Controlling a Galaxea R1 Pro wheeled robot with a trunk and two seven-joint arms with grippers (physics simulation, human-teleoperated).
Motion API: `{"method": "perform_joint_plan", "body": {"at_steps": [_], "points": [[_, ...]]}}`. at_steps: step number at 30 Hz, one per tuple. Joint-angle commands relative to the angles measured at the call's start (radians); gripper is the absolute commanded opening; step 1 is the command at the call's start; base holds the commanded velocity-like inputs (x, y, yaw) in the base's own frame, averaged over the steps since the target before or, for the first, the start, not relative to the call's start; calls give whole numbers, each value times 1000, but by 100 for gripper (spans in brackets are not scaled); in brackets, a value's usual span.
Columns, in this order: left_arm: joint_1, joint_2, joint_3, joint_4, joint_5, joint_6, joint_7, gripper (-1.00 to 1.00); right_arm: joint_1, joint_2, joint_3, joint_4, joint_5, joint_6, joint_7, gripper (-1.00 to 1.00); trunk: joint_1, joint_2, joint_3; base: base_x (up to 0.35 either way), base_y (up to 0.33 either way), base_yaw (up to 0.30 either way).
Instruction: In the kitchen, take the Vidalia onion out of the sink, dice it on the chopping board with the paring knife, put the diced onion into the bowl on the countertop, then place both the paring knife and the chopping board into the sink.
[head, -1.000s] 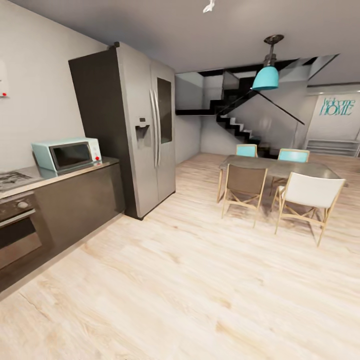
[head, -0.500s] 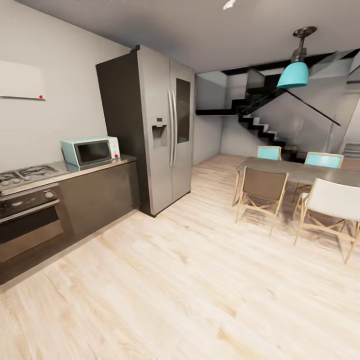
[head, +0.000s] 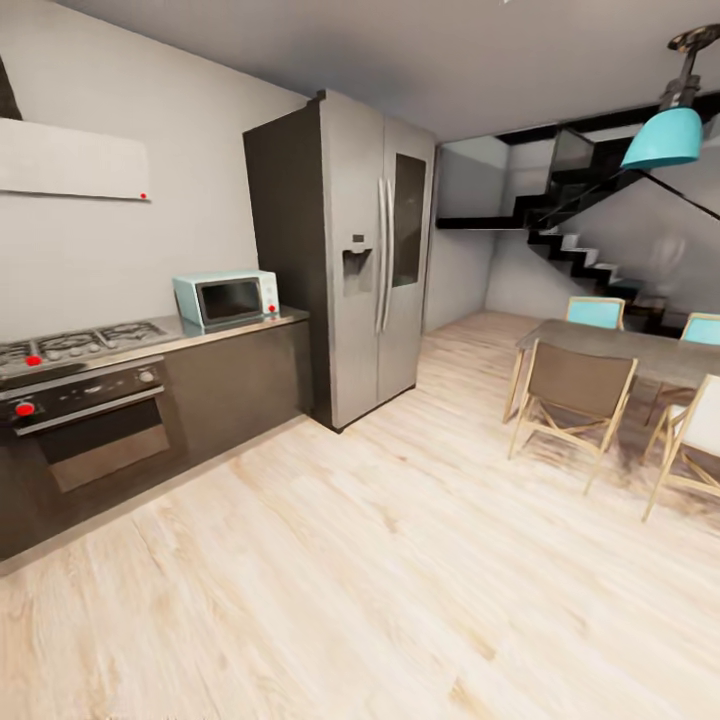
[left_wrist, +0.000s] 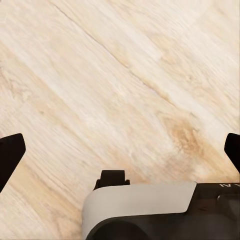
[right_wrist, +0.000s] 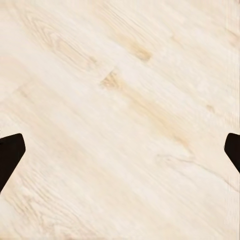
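The long glossy grey counter (head: 235, 328) runs along the wall at the left of your head view, and it carries a pale blue microwave oven (head: 227, 298) near its far end, beside a gas hob with dark grates (head: 75, 345) set over a dark built-in oven with silver-grey knobs (head: 85, 425). The stretch of counter you can see holds none of the task's smaller things, so where the onion, board, knife and bowl lie cannot be told from here. Your left gripper (left_wrist: 120, 150) points down at the pale wood-plank floor (left_wrist: 120, 80); its two dark fingers (left_wrist: 10, 155) sit at opposite edges of the wrist picture, spread wide with nothing between them, and a grey and black part of the robot's body (left_wrist: 150, 210) shows beneath. Your right gripper (right_wrist: 120, 150) hangs the same way over the floor, its dark fingers (right_wrist: 10, 152) likewise wide apart and holding nothing. Past the end of the counter stands a tall silver double-door refrigerator (head: 375, 255). To the right is a dark dining table (head: 625, 350) with wooden folding chairs (head: 570, 395), a teal pendant lamp (head: 665, 135) above it, and a black staircase (head: 590, 260) behind. A flat white range hood (head: 70, 160) is mounted on the grey wall over the hob.
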Motion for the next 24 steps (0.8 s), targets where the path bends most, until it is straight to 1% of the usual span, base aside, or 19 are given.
{"method": "perform_joint_plan", "body": {"at_steps": [1,11,14,19,24], "points": [[-1,0,0,0,1,-3,0,100,0,0,0,0,-1,-3,-2,100,0,0,-1,117,-155,278],[-1,0,0,1,1,-3,0,100,0,0,0,0,-1,-3,-2,100,0,0,-1,116,-158,279],[-1,0,-1,1,1,-3,0,100,0,0,0,0,-1,-3,-2,100,0,0,-1,42,-148,279],[-1,0,-1,1,-1,-5,0,100,0,0,0,0,-1,-3,-2,100,0,0,-1,6,-26,279],[-1,0,-1,8,-1,-34,0,100,0,0,0,0,-1,-3,-2,100,0,0,-1,1,-2,279]]}}
